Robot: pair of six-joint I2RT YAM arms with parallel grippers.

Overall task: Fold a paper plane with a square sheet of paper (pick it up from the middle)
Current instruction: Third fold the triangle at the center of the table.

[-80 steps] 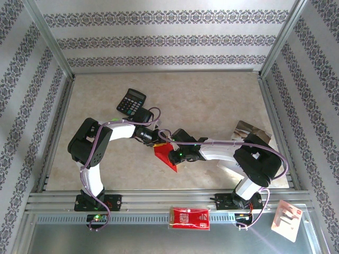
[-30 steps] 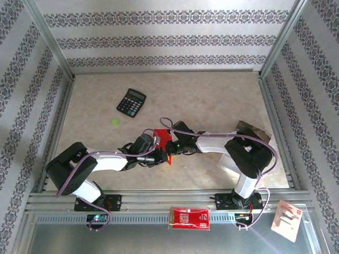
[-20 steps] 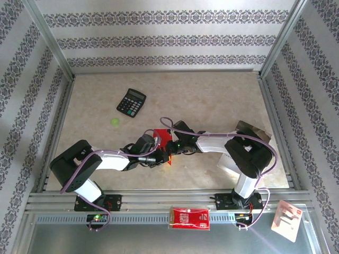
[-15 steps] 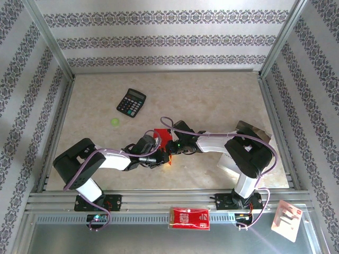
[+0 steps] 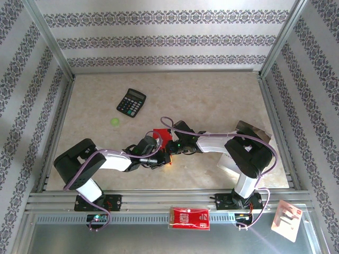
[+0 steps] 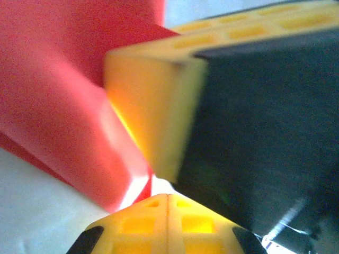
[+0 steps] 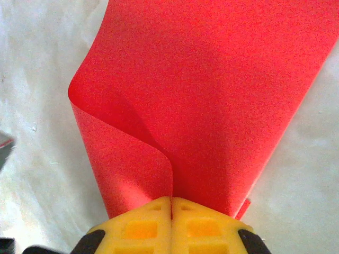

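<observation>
The red square sheet of paper [image 5: 161, 136] is folded and curled, standing up near the middle of the table. My right gripper [image 5: 170, 149] is shut on it. In the right wrist view the sheet [image 7: 212, 95] fans out from the closed jaws [image 7: 171, 200], with one flap curling left. My left gripper [image 5: 160, 157] comes in from the left, shut, its tips [image 6: 167, 196] right against the right gripper's yellow finger [image 6: 148, 106]. A red sliver of paper [image 6: 53, 95] touches the left tips; I cannot tell whether it is pinched.
A black calculator [image 5: 131, 102] and a small green dot [image 5: 114, 121] lie at the back left. A grey booklet [image 5: 249, 131] lies under the right arm. A red-and-white packet [image 5: 189, 217] sits on the front rail. Metal frame rails [image 5: 58, 132] border the table.
Since 2.7 s ago the left arm swung down from beside the calculator to the paper. Over the last second its elbow crept right, while both grippers stayed shut at the sheet.
</observation>
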